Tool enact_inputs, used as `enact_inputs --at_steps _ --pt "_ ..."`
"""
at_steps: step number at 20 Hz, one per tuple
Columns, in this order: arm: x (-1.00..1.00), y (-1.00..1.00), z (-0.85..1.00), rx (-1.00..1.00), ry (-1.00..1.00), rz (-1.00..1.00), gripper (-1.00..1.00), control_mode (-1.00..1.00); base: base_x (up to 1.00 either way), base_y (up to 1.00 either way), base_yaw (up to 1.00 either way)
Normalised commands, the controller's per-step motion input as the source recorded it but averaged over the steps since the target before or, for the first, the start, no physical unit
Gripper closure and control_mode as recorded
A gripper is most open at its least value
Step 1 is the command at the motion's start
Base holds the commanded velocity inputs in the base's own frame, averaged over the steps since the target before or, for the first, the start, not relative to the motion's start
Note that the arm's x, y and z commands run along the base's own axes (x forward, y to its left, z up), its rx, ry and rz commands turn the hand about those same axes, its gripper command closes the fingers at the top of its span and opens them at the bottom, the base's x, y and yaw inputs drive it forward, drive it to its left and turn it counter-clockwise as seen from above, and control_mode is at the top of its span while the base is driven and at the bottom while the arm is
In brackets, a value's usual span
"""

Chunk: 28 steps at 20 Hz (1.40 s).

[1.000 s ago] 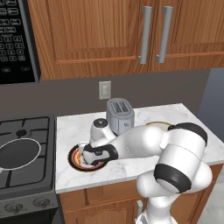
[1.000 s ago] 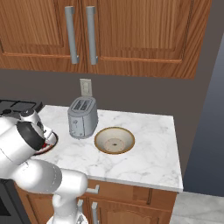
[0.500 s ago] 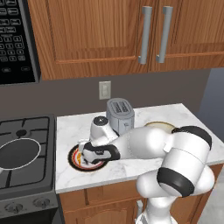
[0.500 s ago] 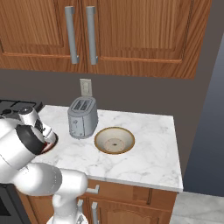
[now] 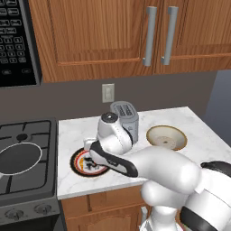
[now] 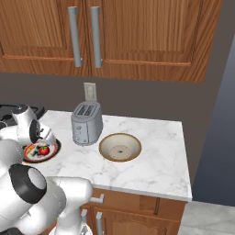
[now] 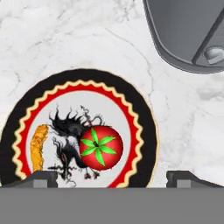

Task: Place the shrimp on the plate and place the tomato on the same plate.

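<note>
Tomato [image 7: 100, 147] and shrimp [image 7: 38, 146] sit on the plate [image 7: 144, 127] near the counter's stove-side edge; my gripper [image 7: 111, 177] hangs empty, fingers spread, and a careless retreat could nudge the tomato rolling.

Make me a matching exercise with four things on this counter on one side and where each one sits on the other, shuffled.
Things:
1. small glossy red tomato
2. tiny orange curved shrimp
3. silver metal toaster
4. round tan bowl

Places:
A. on the marble counter, right of the toaster
B. near the rim of the patterned red-rimmed plate
C. by the back wall under the outlet
D. at the plate's middle

Pairs: 1-D, 2-B, 3-C, 4-A
</note>
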Motion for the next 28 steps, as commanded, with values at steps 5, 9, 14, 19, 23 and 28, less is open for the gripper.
enact_inputs --at_steps 5,9,14,19,23,28 --pt "-0.49 -0.59 0.39 0.0 0.0 0.0 -1.0 -1.0 0.0 0.0 0.0" --pt "-0.58 -0.66 0.38 0.0 0.0 0.0 -1.0 -1.0 0.0 0.0 0.0" --pt "-0.44 -0.68 0.33 0.0 -0.02 0.01 -1.0 -1.0 0.0 0.0 0.0" --pt "-0.33 -0.64 0.39 0.0 -0.04 0.02 -1.0 -1.0 0.0 0.0 0.0" --pt "-0.45 -0.49 0.3 -0.01 -0.1 0.02 -1.0 -1.0 0.0 0.0 0.0" --pt "-0.35 -0.3 0.35 -0.02 -0.08 0.0 -1.0 -1.0 0.0 0.0 0.0"
